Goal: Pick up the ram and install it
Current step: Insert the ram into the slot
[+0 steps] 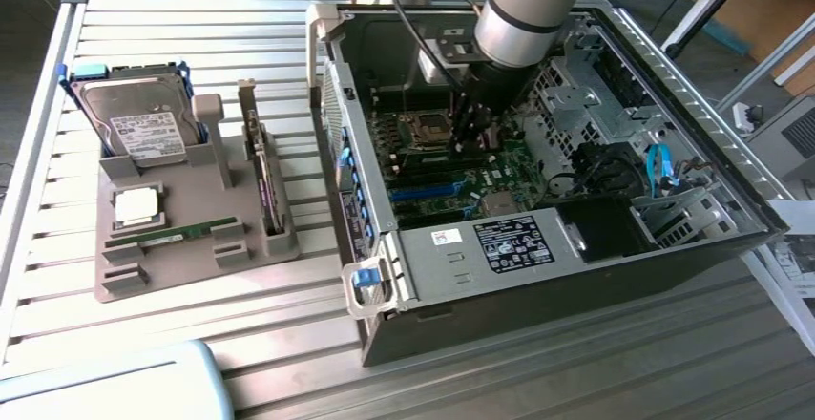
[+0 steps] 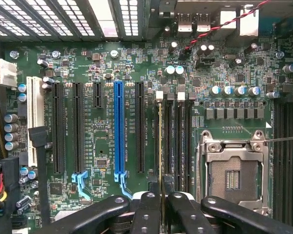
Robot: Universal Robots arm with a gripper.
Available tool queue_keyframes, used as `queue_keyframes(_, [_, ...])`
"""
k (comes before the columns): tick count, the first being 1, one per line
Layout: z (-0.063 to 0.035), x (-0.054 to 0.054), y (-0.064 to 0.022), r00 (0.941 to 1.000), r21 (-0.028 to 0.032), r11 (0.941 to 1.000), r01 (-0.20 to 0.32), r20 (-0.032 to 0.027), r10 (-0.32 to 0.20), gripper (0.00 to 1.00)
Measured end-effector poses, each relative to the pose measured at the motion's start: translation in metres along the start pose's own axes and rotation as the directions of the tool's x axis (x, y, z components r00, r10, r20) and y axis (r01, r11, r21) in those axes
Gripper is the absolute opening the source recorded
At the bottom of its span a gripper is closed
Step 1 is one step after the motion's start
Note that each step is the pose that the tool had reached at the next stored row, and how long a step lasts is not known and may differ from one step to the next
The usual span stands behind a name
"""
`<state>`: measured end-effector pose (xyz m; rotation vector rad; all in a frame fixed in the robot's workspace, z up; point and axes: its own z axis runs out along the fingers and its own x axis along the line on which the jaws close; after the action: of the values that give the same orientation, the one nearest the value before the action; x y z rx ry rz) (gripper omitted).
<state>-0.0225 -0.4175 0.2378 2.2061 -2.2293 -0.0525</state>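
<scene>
My gripper (image 2: 161, 200) is down inside the open computer case (image 1: 662, 248), low over the motherboard (image 2: 102, 63). Its two black fingers (image 2: 145, 209) are shut on the ram (image 2: 160, 146). I see the ram edge-on as a thin strip with a yellow line, in line with the first of the dark memory slots (image 2: 172, 141) beside the empty processor socket (image 2: 233, 175). Whether it is seated in the slot I cannot tell. In the exterior view the gripper (image 1: 469, 141) hangs just by the socket. The twin ram stick (image 1: 172, 236) stands on its long edge in the grey holder (image 1: 191, 258).
The holder on the exterior view's left also carries a hard drive (image 1: 137, 119), a square silver processor (image 1: 137, 205) and an upright dark expansion card (image 1: 263, 186). A blue card slot (image 2: 118, 126) and black slots lie beside the memory slots. The case walls and drive cage (image 1: 579, 95) stand close to the arm.
</scene>
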Motion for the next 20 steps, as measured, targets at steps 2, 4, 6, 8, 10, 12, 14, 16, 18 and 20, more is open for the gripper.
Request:
queue_keyframes(2, [0.0002,-0.0001,0.0007,1.0000,0.0001,1.0000,0.000,0.0002,0.000,0.13])
queue_keyframes(4, [0.0003,-0.0001,0.0016,1.0000,0.0001,1.0000,0.000,0.0002,0.000,0.13])
queue_keyframes(6, [0.0010,-0.0001,0.0017,1.0000,0.0000,1.0000,0.000,-0.0014,0.000,0.13])
queue_keyframes(8, [0.0013,0.0000,0.0017,1.0000,0.0001,1.0000,0.000,-0.0016,0.000,0.13])
queue_keyframes(10, [0.0014,0.0000,0.0017,1.0000,0.0001,1.0000,0.000,-0.0017,0.000,0.13])
queue_keyframes(12, [0.0017,0.0000,0.0017,1.0000,0.0001,1.0000,0.000,-0.0017,0.000,0.13])
queue_keyframes(14, [0.0026,0.0000,0.0017,1.0000,0.0001,1.0000,0.000,-0.0004,0.000,0.13])
queue_keyframes(16, [0.0030,0.0000,0.0017,1.0000,0.0000,1.0000,0.000,0.0003,0.000,0.13])
queue_keyframes(18, [0.0033,0.0000,0.0016,1.0000,0.0001,1.0000,0.000,0.0008,0.000,0.13])
queue_keyframes(20, [0.0038,0.0000,0.0016,1.0000,0.0000,1.0000,0.000,0.0013,0.000,0.13])
